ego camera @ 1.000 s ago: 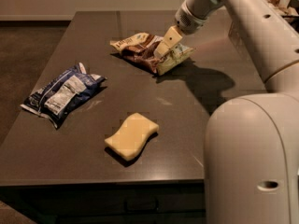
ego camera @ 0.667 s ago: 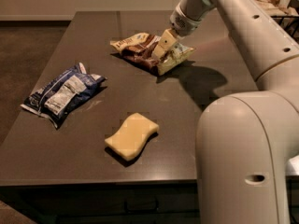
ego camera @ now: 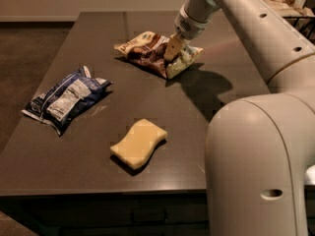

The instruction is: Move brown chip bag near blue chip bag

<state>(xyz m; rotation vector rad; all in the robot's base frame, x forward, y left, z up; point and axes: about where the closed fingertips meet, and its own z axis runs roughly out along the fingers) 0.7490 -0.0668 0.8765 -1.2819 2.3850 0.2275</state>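
Observation:
The brown chip bag (ego camera: 147, 53), dark brown in the middle with cream ends, lies at the far middle of the dark table (ego camera: 206, 146). My gripper (ego camera: 173, 49) comes down from the upper right and is on the bag's right half, touching it. The bag's right end (ego camera: 184, 63) sits just under the gripper. The blue chip bag (ego camera: 64, 100), dark blue with white and grey panels, lies near the table's left edge, well apart from the brown bag.
A pale-yellow wavy sponge (ego camera: 139, 142) lies front and centre on the table. My arm's large white body (ego camera: 256, 161) fills the lower right. Shelving with items (ego camera: 285, 4) stands at the far right behind the table.
The arm has swung a little to the left and the gripper has shifted slightly left over the brown bag. The bag, the blue bag and the sponge lie about where they were.

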